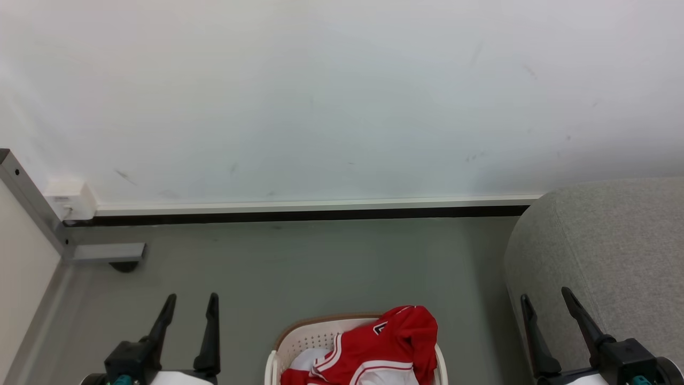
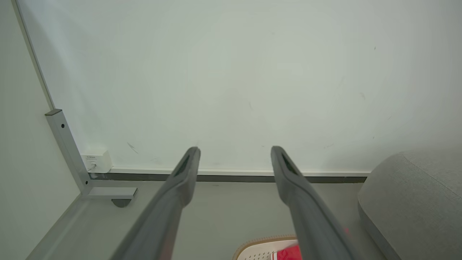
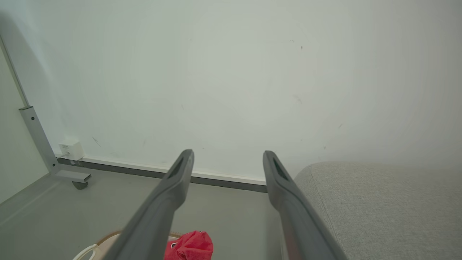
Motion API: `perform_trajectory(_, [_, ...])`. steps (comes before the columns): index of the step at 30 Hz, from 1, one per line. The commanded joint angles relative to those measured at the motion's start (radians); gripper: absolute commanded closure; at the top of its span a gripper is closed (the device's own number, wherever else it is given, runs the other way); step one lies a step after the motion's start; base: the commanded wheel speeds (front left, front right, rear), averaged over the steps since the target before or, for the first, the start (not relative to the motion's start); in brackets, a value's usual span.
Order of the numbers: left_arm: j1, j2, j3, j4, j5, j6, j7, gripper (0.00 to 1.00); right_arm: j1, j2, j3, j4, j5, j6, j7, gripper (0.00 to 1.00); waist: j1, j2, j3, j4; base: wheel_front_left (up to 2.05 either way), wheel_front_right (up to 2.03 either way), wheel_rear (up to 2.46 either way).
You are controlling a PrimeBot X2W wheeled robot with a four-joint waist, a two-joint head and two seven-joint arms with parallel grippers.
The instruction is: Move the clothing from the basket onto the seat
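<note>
The red clothing (image 1: 382, 345) with white trim lies heaped in the cream basket (image 1: 304, 337) on the floor at the bottom centre of the head view. A corner of the basket (image 2: 258, 249) and a red scrap of the clothing (image 2: 288, 254) peek out low in the left wrist view. The clothing (image 3: 189, 246) also bulges above the basket rim (image 3: 86, 251) in the right wrist view. The grey seat (image 1: 604, 256) stands to the right. My left gripper (image 1: 191, 302) is open, left of the basket. My right gripper (image 1: 546, 299) is open, in front of the seat (image 3: 379, 206). Both hold nothing.
A white wall (image 1: 342, 96) with a dark baseboard (image 1: 299, 216) closes off the far side. A grey metal frame leg with a caster (image 1: 107, 254) and a white wall box (image 1: 69, 200) stand at the left. Grey floor (image 1: 320, 267) spreads between the basket and the wall.
</note>
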State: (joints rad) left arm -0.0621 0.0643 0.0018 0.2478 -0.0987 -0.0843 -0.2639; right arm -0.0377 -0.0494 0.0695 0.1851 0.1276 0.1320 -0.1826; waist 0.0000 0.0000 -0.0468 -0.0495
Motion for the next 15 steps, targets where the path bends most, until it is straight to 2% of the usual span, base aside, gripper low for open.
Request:
perform_trajectory(1, [-0.006, -0.002, 0.005, 0.003, -0.017, -0.003, -0.001, 0.00, 0.013, 0.000, -0.001, -0.004, 0.012, -0.002, -0.002, 0.00, 0.0000, 0.0000, 0.000, 0.000, 0.00, 0.00, 0.00])
perform_trajectory(15, [-0.010, -0.007, 0.016, 0.006, -0.009, -0.007, -0.001, 0.00, 0.005, 0.000, -0.002, 0.008, 0.022, -0.002, -0.009, 0.00, 0.0000, 0.0000, -0.002, -0.001, 0.00, 0.00, 0.00])
